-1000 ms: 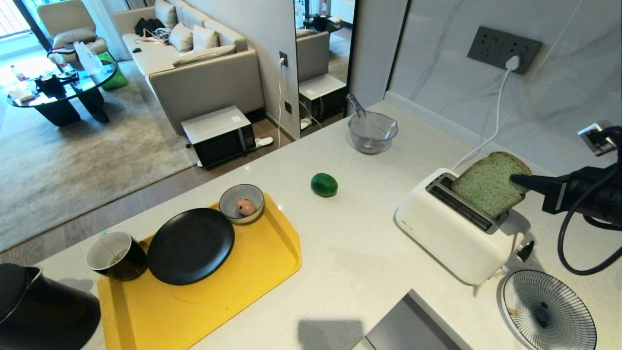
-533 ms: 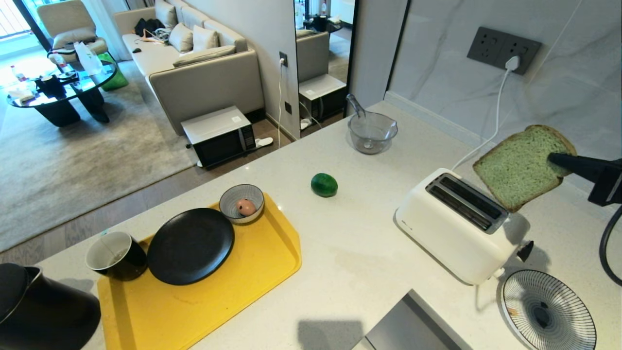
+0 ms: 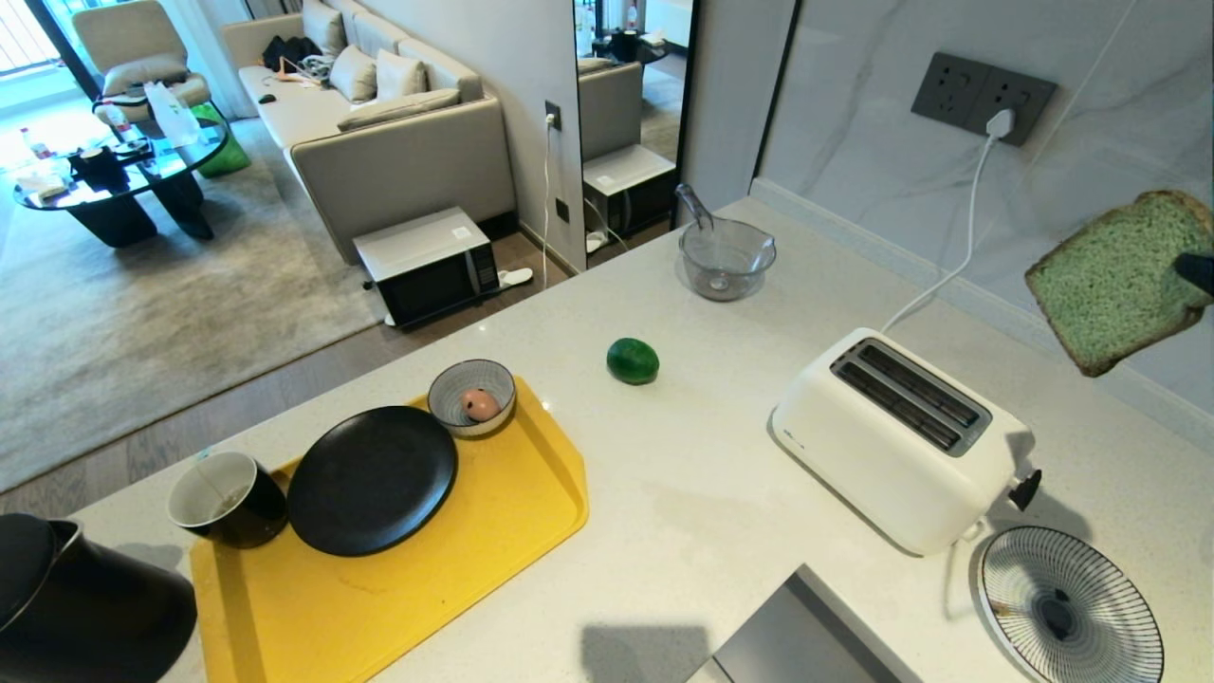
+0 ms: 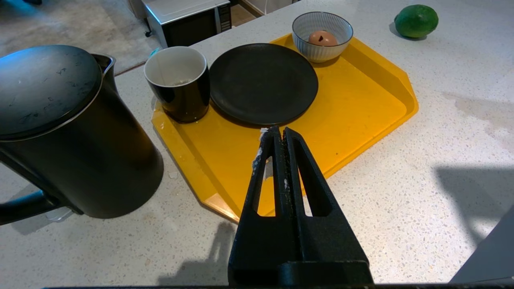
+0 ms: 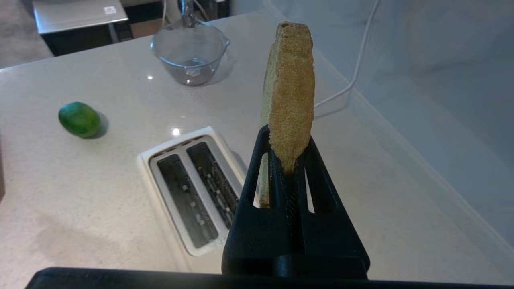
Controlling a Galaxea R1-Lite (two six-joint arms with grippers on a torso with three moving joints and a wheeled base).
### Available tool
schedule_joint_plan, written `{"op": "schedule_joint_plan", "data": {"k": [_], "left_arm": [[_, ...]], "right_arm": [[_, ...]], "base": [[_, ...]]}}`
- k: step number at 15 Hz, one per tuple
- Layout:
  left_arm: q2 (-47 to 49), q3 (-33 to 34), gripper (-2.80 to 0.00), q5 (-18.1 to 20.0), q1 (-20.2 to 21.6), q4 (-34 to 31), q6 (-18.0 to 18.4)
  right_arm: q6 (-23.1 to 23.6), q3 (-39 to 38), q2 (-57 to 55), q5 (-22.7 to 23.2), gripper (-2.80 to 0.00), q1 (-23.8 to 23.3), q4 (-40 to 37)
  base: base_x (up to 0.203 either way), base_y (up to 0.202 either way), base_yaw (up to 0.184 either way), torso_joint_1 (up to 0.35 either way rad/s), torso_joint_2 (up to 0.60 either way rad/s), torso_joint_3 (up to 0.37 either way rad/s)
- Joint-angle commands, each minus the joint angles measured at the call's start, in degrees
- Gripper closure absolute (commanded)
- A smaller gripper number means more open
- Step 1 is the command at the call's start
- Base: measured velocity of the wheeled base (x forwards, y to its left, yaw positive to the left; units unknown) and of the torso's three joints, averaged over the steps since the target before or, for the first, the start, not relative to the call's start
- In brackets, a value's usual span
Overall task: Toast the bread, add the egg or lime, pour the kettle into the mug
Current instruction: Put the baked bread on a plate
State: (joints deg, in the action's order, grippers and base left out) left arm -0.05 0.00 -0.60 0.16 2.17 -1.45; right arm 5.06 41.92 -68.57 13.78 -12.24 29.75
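Pale green bread (image 3: 1119, 280) hangs in the air at the far right of the head view, clear of the white toaster (image 3: 892, 441) and above the desk (image 3: 683, 512) beside the marble wall. The right gripper (image 5: 290, 158) has its jaws clenched on the slice's brown crust edge, and in the right wrist view the slice stands on edge above the jaws, with both toaster slots empty below it. The toaster's cord runs up to a plug in the wall socket (image 3: 986, 95).

On the desk, the lime (image 3: 633, 360) lies alone between the toaster and the yellow tray (image 3: 493, 560), near neither. A glass bowl (image 3: 726, 256) sits farther back by the desk's far edge. The tray carries a black plate (image 3: 372, 480), a small patterned bowl (image 3: 471, 396) with an egg (image 3: 480, 405) in it, and the mug (image 3: 226, 498), which stands just beside the plate at the tray's left corner. The kettle (image 3: 81, 607) stands on the desk just left of the tray, lid on. A striped plate (image 3: 1072, 607) lies near the toaster's lever end.

The left gripper (image 4: 279, 136) is held high above the desk, short of the tray's near edge and pointing out toward it, with its jaws pressed together and nothing between them.
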Motion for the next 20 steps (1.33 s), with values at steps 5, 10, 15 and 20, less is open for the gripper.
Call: {"op": "schedule_joint_plan", "data": {"k": [5, 10, 15, 20], "left_arm": [[-0.1, 0.8, 0.00, 0.0, 0.0, 0.0, 0.0], [-0.1, 0.8, 0.00, 0.0, 0.0, 0.0, 0.0], [-0.1, 0.8, 0.00, 0.0, 0.0, 0.0, 0.0], [-0.1, 0.8, 0.00, 0.0, 0.0, 0.0, 0.0]], "right_arm": [[0.3, -0.5, 0.9, 0.0, 0.00, 0.0, 1.4], [1.1, -1.4, 0.9, 0.0, 0.00, 0.0, 1.4], [1.1, -1.8, 1.4, 0.0, 0.00, 0.0, 1.4], [1.1, -2.5, 2.0, 0.0, 0.00, 0.0, 1.4]], "base": [[0.000, 0.000, 0.000, 0.000, 0.00, 0.000], [0.000, 0.000, 0.000, 0.000, 0.00, 0.000], [0.001, -0.008, 0.136, 0.001, 0.00, 0.004], [0.000, -0.008, 0.173, 0.003, 0.00, 0.003]]}}
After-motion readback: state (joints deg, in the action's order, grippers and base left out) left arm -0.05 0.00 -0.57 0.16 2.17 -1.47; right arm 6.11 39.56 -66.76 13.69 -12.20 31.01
